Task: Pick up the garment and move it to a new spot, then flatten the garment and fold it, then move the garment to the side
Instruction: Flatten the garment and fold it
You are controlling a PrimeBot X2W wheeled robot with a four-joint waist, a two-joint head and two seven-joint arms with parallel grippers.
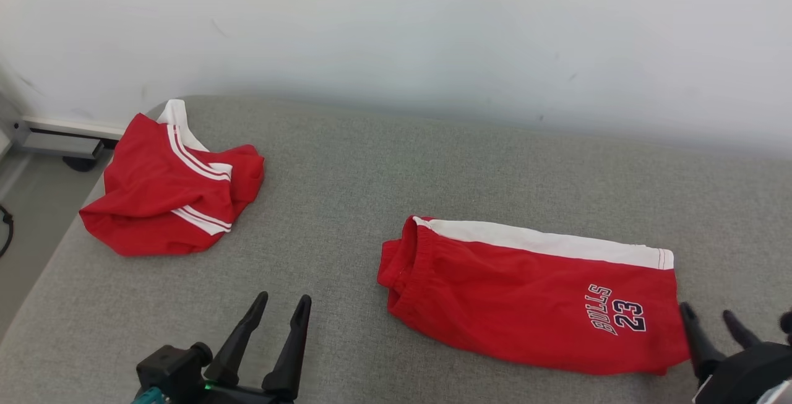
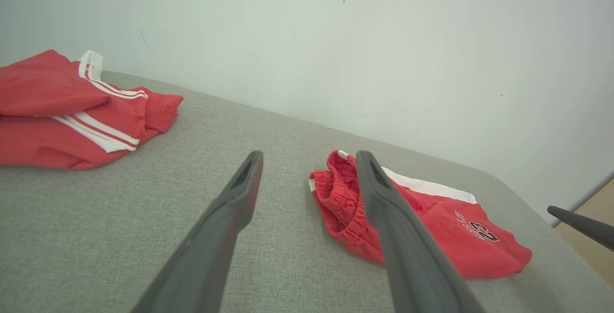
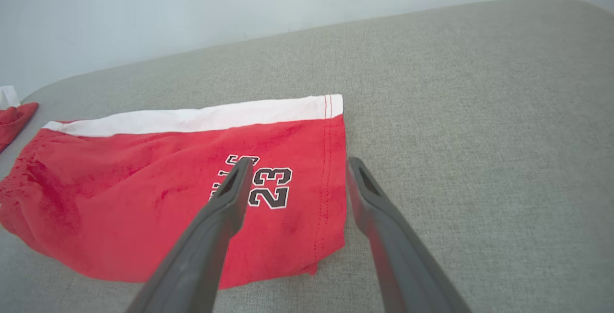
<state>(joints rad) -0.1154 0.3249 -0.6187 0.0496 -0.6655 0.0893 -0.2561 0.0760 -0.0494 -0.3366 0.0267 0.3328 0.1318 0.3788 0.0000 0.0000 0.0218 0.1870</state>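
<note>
Inspection of the work area, as seen from my station.

The red shorts [image 1: 526, 305] lie flat on the grey table [image 1: 346, 193], right of centre in the head view. The elastic waistband is at the left end and the leg hem at the right end. A white stripe runs along the far edge, and the print "BULLS 23" [image 1: 619, 317] sits near the hem. They appear to be folded lengthwise, one leg on the other, though I cannot confirm the layers.

The right gripper [image 1: 707, 311] is at the hem end of the shorts, with its fingers spread wide and nothing between them. In the right wrist view one finger stands over the number print and the other over bare table just beside the hem. Neither fingertip touches the cloth.

The left gripper [image 1: 283, 297] is at the lower left of the head view, over bare table. Its fingers are also spread wide and hold nothing. It is well apart from the waistband.

A second red garment [image 1: 167, 187] with white stripes lies crumpled near the far left corner of the table, well apart from the shorts. A pale wall [image 1: 433, 33] stands behind the table.
</note>
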